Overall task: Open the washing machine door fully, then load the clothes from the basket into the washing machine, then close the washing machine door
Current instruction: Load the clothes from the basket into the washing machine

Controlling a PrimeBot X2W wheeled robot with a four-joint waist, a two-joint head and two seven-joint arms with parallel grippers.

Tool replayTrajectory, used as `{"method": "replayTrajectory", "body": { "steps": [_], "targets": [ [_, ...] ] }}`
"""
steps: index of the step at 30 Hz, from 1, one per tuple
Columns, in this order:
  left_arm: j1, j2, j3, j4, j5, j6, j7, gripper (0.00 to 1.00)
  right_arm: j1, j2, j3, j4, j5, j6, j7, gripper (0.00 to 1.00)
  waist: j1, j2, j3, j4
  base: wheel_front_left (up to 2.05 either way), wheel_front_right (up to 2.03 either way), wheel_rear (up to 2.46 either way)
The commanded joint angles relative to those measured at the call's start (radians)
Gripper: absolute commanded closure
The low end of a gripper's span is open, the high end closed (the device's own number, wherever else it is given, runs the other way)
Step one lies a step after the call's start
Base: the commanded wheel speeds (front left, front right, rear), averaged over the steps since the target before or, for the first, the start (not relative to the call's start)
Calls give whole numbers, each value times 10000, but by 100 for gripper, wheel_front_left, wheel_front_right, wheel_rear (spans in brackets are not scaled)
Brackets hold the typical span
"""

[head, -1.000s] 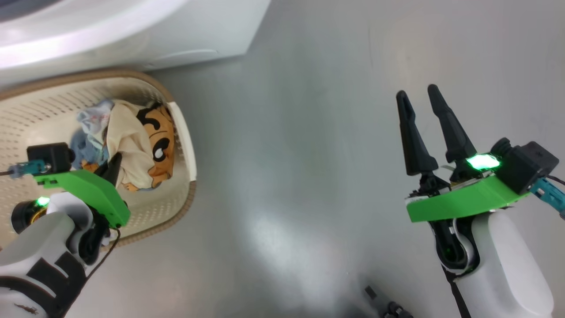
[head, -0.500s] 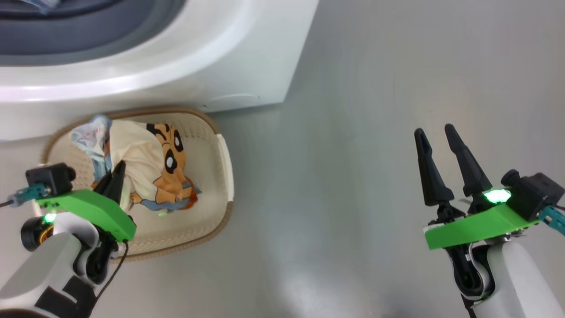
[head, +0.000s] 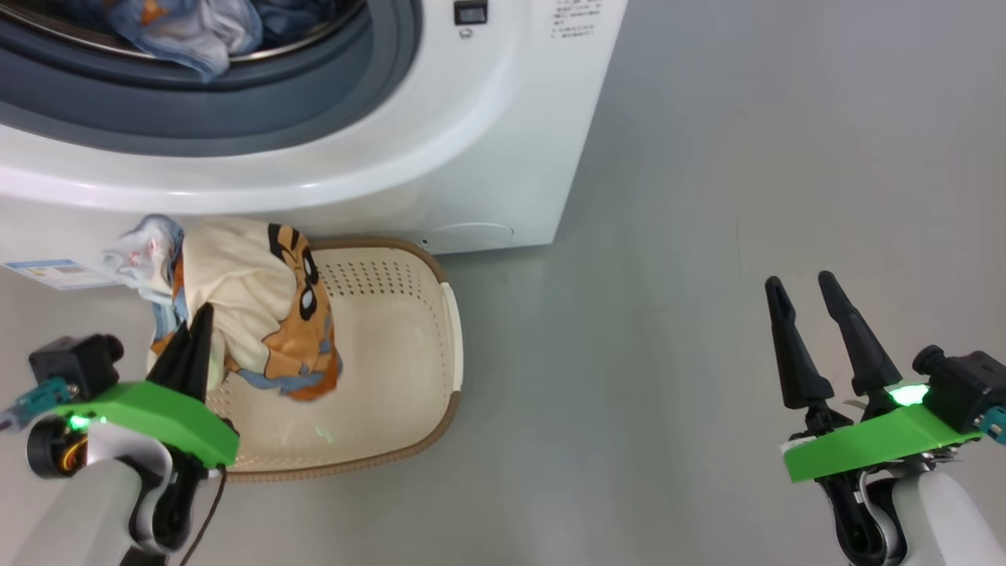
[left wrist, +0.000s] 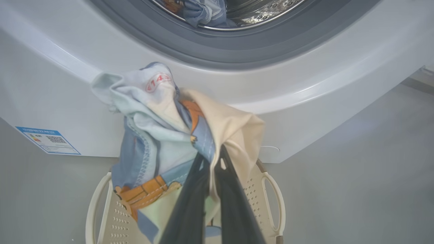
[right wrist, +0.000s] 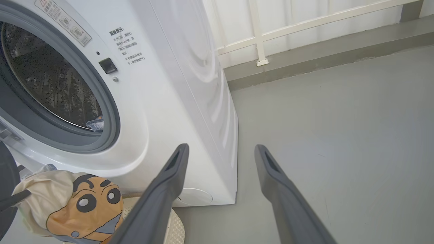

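Note:
My left gripper (head: 196, 324) is shut on a bundle of the clothes (head: 255, 310): cream cloth, pale blue fabric and an orange cartoon face. The bundle hangs above the left end of the cream basket (head: 442, 369), just in front of the washing machine (head: 487, 149). The left wrist view shows the dark fingers (left wrist: 195, 189) pinching the clothes (left wrist: 159, 132) below the drum opening. More blue clothes (head: 185, 27) lie inside the drum. My right gripper (head: 802, 287) stands open over bare floor, far right of the basket. The washing machine door is open, its edge just in view at the left of the right wrist view.
The basket sits against the machine's front, under its grey rubber ring (head: 236, 110). A blue label sticker (left wrist: 47, 140) is low on the machine's front. Grey floor (head: 707, 196) spreads to the right, with a white railing (right wrist: 261, 37) and a kerb behind.
The head camera has tilted up, bringing the drum into view. My left gripper has lifted the clothes bundle up out of the basket toward the machine. The right gripper stays open.

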Motion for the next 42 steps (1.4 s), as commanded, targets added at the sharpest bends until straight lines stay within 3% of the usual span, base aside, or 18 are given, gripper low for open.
{"method": "replayTrajectory", "body": {
  "steps": [1,19,32,42],
  "targets": [
    [292,287,698,-490,334,-15,-75,100,276,-151,70,-219,83,16,-48,0,-1,0,-345,228,0,0,0],
    [3301,-668,3726,-3648,2976,-15,-76,100,1236,-349,-235,-244,146,16,-48,0,-1,0,-1299,315,0,0,0],
    [4883,-1388,4809,-5359,3737,-15,-76,100,1531,-329,-362,-285,166,16,-48,0,-1,0,-1481,172,0,0,0],
    [4675,-1514,4890,-5683,3744,-15,-76,100,1475,-284,-391,-379,147,16,-48,0,-1,0,-1191,129,0,0,0]
  ]
}}
